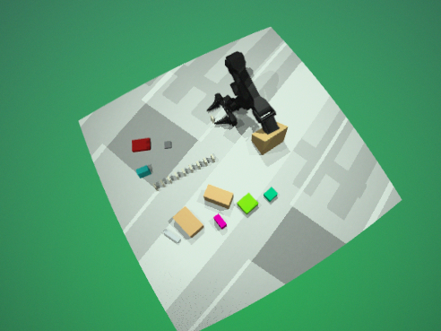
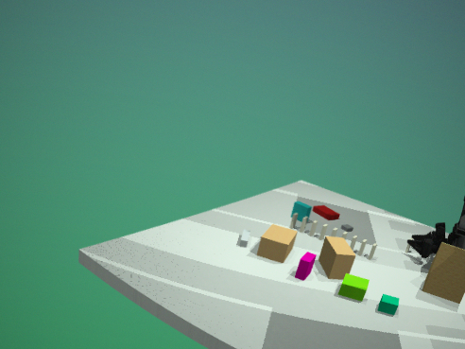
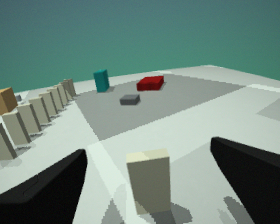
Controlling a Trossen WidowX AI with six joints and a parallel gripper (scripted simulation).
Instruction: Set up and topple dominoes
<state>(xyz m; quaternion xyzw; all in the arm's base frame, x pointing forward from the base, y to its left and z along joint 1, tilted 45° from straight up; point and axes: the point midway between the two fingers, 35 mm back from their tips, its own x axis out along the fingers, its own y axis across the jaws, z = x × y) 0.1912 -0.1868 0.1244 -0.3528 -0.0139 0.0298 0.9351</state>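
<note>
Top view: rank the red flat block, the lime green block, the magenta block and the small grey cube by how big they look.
Largest to smallest as they look from the top:
1. Lime green block and red flat block: too alike to separate.
2. Magenta block.
3. Small grey cube.
</note>
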